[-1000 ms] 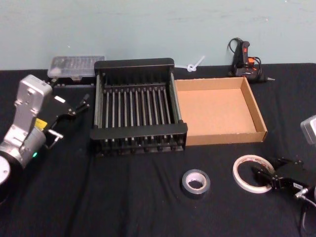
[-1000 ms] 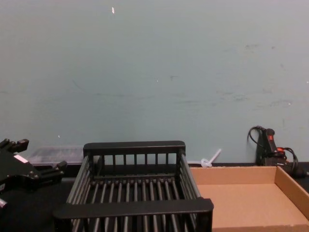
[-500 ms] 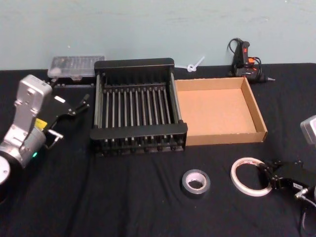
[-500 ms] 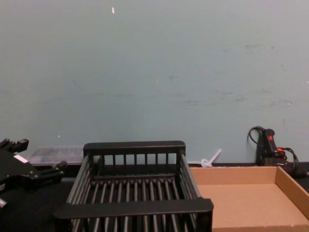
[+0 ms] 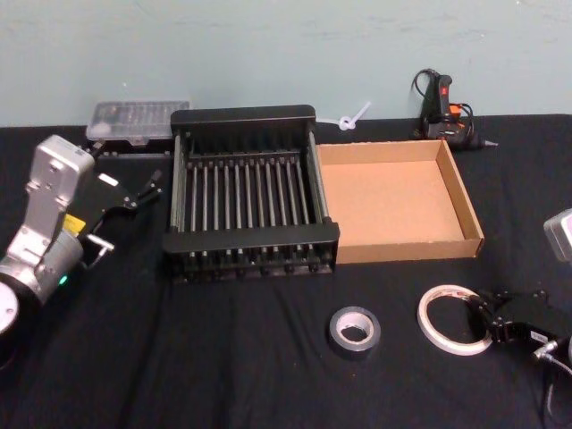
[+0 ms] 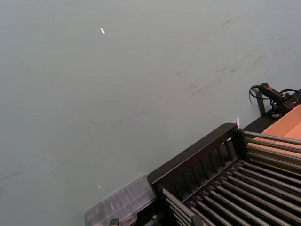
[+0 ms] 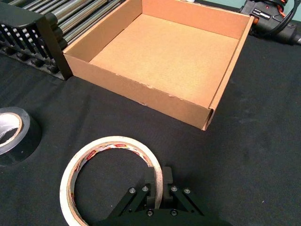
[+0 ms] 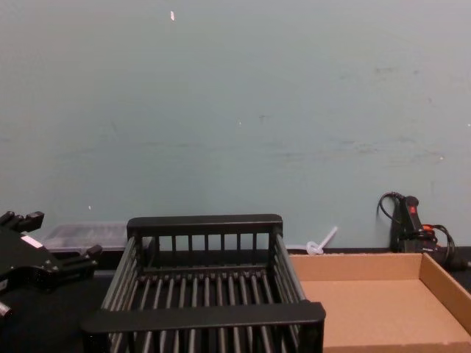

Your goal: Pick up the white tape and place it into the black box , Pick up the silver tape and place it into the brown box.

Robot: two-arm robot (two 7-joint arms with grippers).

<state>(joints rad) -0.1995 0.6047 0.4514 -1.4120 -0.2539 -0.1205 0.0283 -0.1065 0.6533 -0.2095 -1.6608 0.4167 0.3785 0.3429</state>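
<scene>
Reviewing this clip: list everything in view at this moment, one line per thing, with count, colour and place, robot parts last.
white tape: one, white, flat on the table, front right.
silver tape: one, silver-grey, flat on the table, left of the white tape.
black box: one, black, table centre.
brown box: one, brown, against the black box's right side.
clear plastic case: one, clear, back left beside the black box.
glue gun: one, black with orange, back right by the wall.
table: one, black cloth.
left gripper: one, black, raised left of the black box, idle.
right gripper: one, black, shut on the white tape's rim.
</scene>
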